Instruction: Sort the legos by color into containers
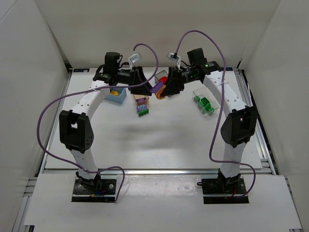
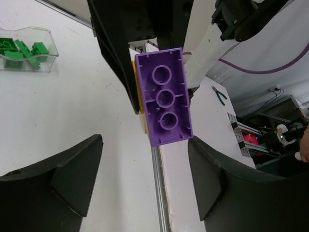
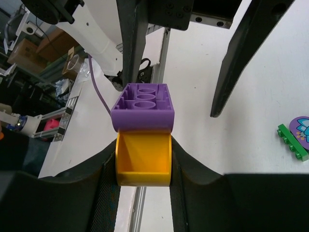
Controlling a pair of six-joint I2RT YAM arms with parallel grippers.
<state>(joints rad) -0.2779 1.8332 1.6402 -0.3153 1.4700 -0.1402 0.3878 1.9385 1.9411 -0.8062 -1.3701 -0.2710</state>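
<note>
Right tool [image 3: 144, 162] clamping legos [image 3: 142, 116], flower-printed disc [image 3: 300, 129] off to the side

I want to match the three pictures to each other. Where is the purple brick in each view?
Top external: the purple brick is small, at upper centre.
Left wrist: centre, large, hollow underside toward the camera.
Right wrist: centre, on top of the yellow-orange brick.
Shared landmark: that yellow-orange brick, a thin edge in the left wrist view.
</note>
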